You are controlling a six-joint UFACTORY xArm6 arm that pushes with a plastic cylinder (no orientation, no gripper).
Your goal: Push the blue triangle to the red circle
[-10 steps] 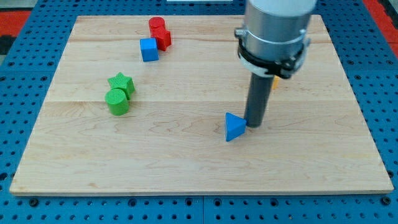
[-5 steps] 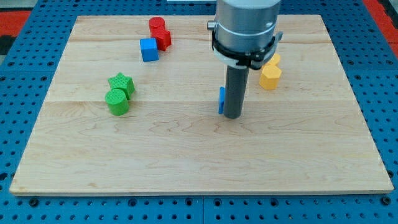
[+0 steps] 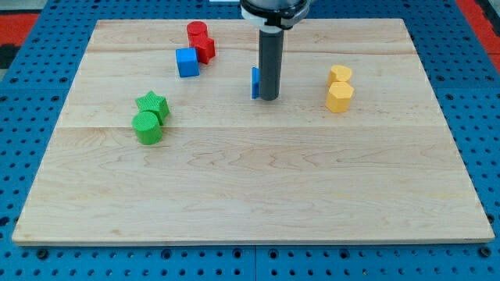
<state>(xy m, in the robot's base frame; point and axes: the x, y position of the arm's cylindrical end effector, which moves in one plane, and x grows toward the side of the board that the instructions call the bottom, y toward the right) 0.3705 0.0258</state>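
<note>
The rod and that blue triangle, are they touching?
Yes. In the camera view my tip hides most of the blue triangle; no gap shows.

The arm ends in a straight dark grey rod under a black collar, down to its tip (image 3: 269,98).

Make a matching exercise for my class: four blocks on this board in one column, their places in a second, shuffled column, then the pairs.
Blocks
1. blue triangle
2. blue cube
3. green star
4. yellow blocks

Places
A. view's right
B. just below the red circle, view's top
C. view's left, behind a green cylinder
D. against the left side of my tip

Pairs: 1-D, 2-B, 3-C, 4-A
</note>
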